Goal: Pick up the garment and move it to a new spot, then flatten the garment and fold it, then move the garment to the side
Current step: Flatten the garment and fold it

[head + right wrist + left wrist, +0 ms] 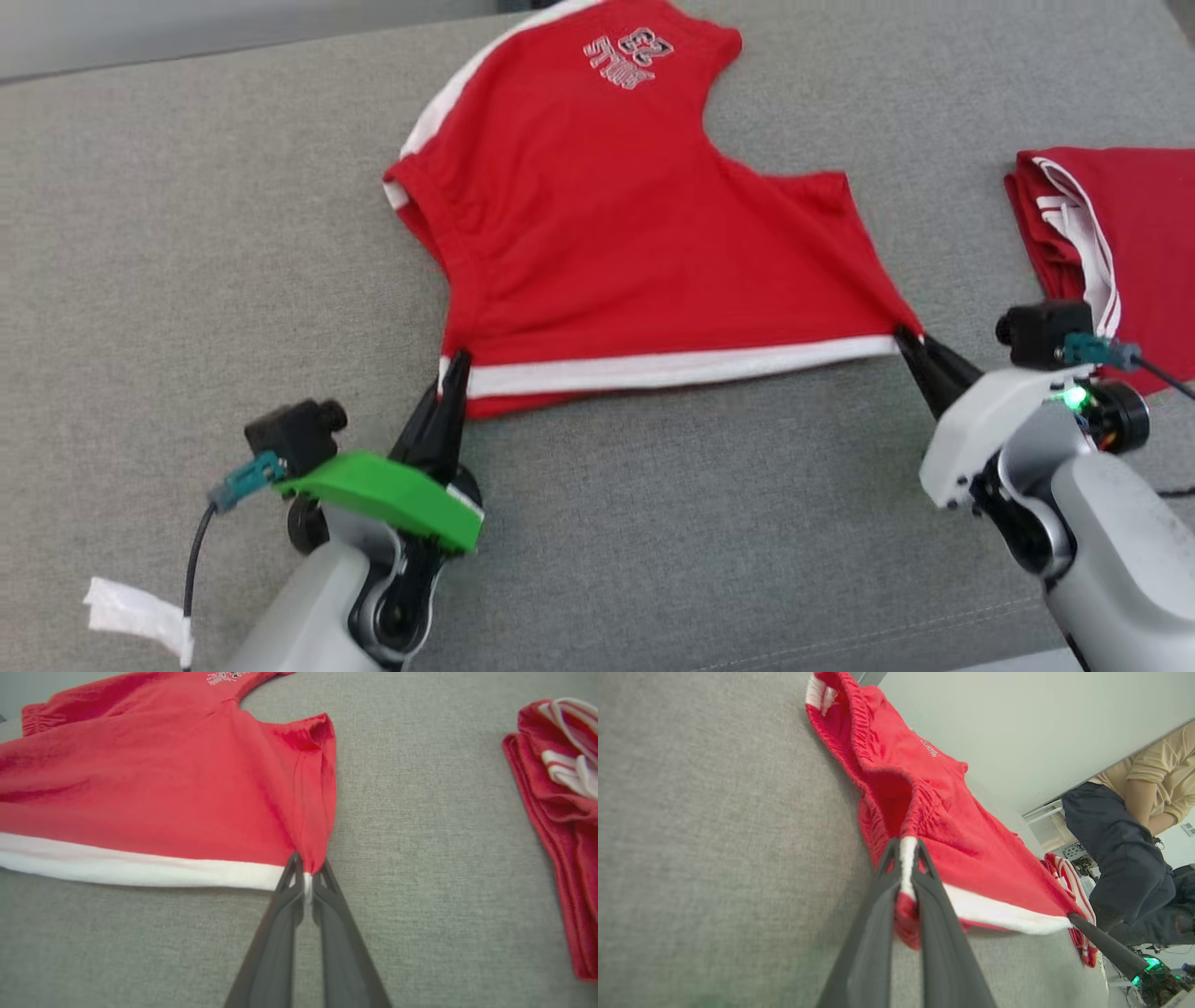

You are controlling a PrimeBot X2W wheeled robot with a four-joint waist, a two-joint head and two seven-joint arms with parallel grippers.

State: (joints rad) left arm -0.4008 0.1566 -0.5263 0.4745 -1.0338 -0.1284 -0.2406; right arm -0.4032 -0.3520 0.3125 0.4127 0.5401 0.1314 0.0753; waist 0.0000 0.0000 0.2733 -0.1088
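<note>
2 hands are clamped on the near edge of the red garment (597,243), 1 at each end of its white band (672,366). The left hand (455,366) pinches the band's left corner, and the left wrist view shows a fold of red and white cloth squeezed between its dark fingers (873,914). The right hand (907,338) grips the right corner, clenched on a sliver of white hem. The band runs nearly straight between them. The garment spreads away from the robot across the grey cloth-covered tabletop (187,233), mostly flat, with a printed logo (627,56) near its far end and a white stripe along its left edge. Off to the robot's right, well apart from the garment, lies a folded red cloth (1139,224) with white trim. In the left wrist view a person (1125,858) in dark trousers and a tan top is beyond the tabletop.
</note>
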